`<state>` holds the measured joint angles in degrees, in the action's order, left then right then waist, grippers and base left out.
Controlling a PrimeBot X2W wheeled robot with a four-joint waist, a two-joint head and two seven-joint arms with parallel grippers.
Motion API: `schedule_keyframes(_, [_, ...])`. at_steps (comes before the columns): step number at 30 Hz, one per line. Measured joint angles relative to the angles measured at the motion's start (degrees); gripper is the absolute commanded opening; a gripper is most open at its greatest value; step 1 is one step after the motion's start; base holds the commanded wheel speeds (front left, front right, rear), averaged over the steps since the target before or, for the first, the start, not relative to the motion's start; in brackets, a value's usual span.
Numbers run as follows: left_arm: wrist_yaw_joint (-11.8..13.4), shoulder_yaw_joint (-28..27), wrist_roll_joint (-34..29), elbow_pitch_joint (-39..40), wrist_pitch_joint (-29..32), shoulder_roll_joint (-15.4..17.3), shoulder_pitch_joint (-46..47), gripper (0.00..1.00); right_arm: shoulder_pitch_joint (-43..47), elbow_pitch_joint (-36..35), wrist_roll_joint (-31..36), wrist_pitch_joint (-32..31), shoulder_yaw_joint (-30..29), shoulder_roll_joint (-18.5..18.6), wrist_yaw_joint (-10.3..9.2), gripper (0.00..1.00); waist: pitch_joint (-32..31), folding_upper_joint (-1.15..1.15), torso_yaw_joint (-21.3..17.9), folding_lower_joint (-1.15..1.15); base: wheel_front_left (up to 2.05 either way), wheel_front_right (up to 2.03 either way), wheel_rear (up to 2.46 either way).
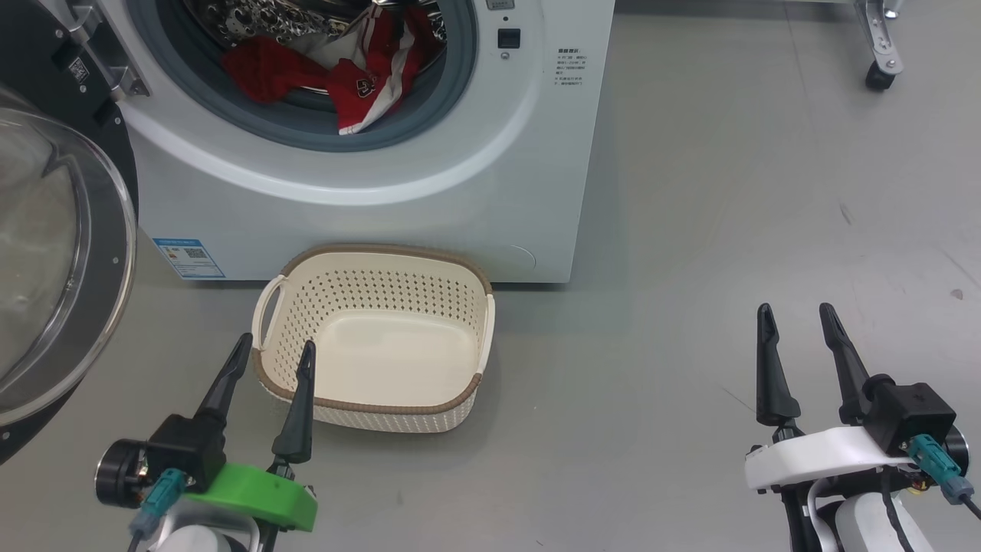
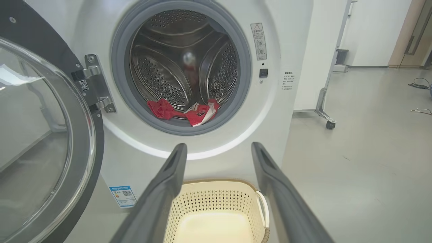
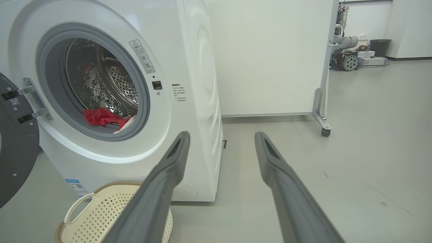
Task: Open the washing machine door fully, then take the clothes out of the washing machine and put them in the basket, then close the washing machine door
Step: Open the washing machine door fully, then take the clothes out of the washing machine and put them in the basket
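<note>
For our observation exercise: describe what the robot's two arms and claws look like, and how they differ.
The left claw sits on a bright green mount, the right claw on a white mount. Each has two long, tapering dark fingers, a black block and a teal plug with cable.
</note>
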<state>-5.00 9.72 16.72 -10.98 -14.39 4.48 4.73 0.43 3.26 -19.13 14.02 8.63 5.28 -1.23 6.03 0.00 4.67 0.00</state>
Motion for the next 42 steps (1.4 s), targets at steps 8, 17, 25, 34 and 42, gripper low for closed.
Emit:
schedule_keyframes(8, [0.7, 0.1, -0.7, 1.9, -0.1, -0.5, -0.5, 1.0, 0.2, 0.0, 0.0, 0.2, 0.0, 0.0, 0.02, 1.0, -0.1, 0.0, -0.2, 0.0, 0.0, 0.0, 0.0])
schedule_keyframes(17, [1.3, 0.3, -1.7, 2.4, -0.1, -0.6, -2.1, 1.0, 0.4, 0.0, 0.2, 0.2, 0.1, 0.1, 0.14, 1.0, -0.3, 0.0, -0.1, 0.0, 0.0, 0.0, 0.0])
schedule_keyframes(25, [1.8, 0.4, -1.8, 2.9, -0.1, -0.9, -2.4, 1.0, 0.8, -0.1, 0.2, 0.2, 0.3, 0.1, 0.14, 1.0, 0.1, 0.0, 0.0, 0.0, 0.0, 0.0, 0.0])
schedule_keyframes(34, [2.0, 0.4, -2.2, 3.7, -0.1, -1.3, -2.5, 1.0, 0.8, -0.2, 1.5, 0.3, 0.6, 0.3, 0.14, 1.0, 0.9, 0.0, 0.0, 0.0, 0.0, 0.0, 0.0])
schedule_keyframes(42, [2.3, 0.2, -2.2, 4.0, -0.1, -1.4, -2.5, 1.0, 0.8, 0.3, 2.7, 0.3, 0.8, 0.8, 0.04, 1.0, 1.0, 0.0, 0.1, 0.0, 0.0, 0.0, 0.0])
